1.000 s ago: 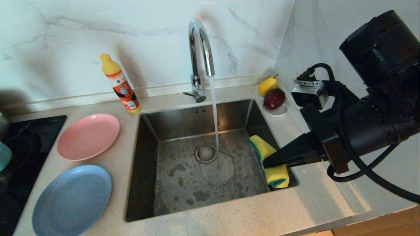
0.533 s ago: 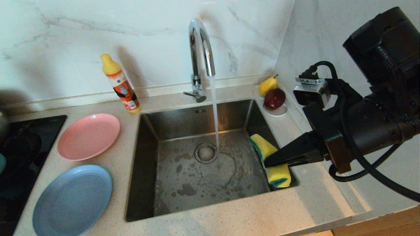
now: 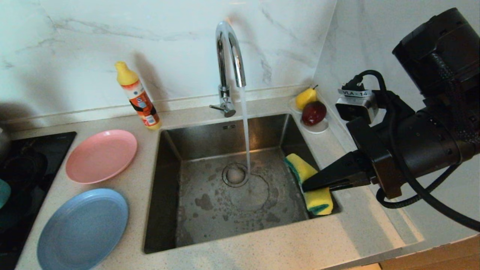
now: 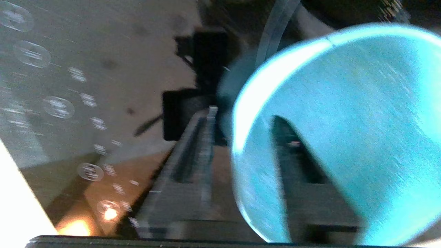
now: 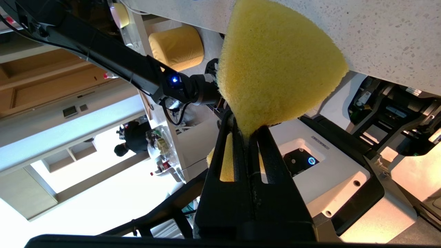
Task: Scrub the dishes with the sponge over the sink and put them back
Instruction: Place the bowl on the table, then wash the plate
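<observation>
Yellow sponge (image 3: 309, 183) is clamped in the right gripper (image 3: 305, 184) fingers over the sink (image 3: 168, 195); left gripper (image 4: 248, 144) fingers straddle the teal bowl (image 4: 344, 120) rim, slightly apart.

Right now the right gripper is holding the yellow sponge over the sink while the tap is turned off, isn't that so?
Not quite: the tap is running, a stream falling beside the drain in the head view. The right gripper does hold the sponge over the sink.

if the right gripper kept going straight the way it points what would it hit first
The right gripper, shut on the sponge, points left and slightly down across the sink; probably the basin floor or far wall first, though depth is unclear.
</observation>
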Available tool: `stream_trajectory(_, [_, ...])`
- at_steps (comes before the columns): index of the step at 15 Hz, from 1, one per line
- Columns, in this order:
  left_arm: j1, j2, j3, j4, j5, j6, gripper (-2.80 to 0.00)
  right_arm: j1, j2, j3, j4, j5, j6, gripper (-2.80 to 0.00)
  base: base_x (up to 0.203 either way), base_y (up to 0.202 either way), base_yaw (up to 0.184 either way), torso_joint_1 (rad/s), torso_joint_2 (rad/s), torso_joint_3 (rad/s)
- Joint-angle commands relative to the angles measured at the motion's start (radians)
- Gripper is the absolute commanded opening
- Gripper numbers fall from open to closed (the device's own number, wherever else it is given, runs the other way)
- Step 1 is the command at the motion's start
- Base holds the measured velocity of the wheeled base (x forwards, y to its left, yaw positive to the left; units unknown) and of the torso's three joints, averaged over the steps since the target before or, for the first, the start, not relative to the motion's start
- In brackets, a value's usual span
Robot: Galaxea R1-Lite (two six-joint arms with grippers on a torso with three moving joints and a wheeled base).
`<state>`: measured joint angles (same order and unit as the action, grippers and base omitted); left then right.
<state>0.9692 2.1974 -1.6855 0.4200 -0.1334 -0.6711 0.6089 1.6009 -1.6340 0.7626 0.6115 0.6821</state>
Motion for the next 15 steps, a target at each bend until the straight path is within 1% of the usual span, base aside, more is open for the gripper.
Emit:
stream_trajectory(1, [0.000,-0.037,0.010,0.005,-0.040,-0.005,0.00,0.000,0.004,0.000,0.004,0.004,0.004,-2.80,0.000,0.000,0.000,0.000,0.00,0.000])
stream_trajectory(5, [0.000,-0.186,0.006,0.058,-0.113,-0.005,0.00,0.002,0.005,0.000,0.003,0.004,0.004,-2.80,0.000,0.000,0.000,0.000,0.00,0.000])
stream_trajectory(8, [0.000,-0.310,0.003,0.099,-0.134,0.003,0.00,0.002,-0.002,0.000,0.004,0.004,0.004,-2.80,0.000,0.000,0.000,0.000,0.00,0.000])
stream_trajectory(9, [0.000,-0.346,0.002,0.122,-0.146,0.019,-2.80,0.002,-0.002,0.000,0.006,0.004,0.004,-2.80,0.000,0.000,0.000,0.000,0.00,0.000])
stream_trajectory(12, [-0.001,-0.444,0.003,0.151,-0.180,0.070,-2.80,0.002,-0.004,0.000,0.008,0.004,0.004,-2.80,0.000,0.000,0.000,0.000,0.00,0.000])
stream_trajectory(13, [-0.004,-0.479,0.010,0.154,-0.193,0.101,-2.80,0.003,-0.006,0.000,0.008,0.004,0.004,-2.80,0.000,0.000,0.000,0.000,0.00,0.000])
stream_trajectory(14, [-0.006,-0.518,0.027,0.161,-0.224,0.162,-2.80,0.002,-0.009,0.000,0.008,0.004,0.004,-2.80,0.000,0.000,0.000,0.000,0.00,0.000])
stream_trajectory(15, [-0.009,-0.553,0.056,0.167,-0.275,0.245,-2.80,0.002,-0.009,0.002,0.009,0.004,0.004,-2.80,0.000,0.000,0.000,0.000,0.00,0.000])
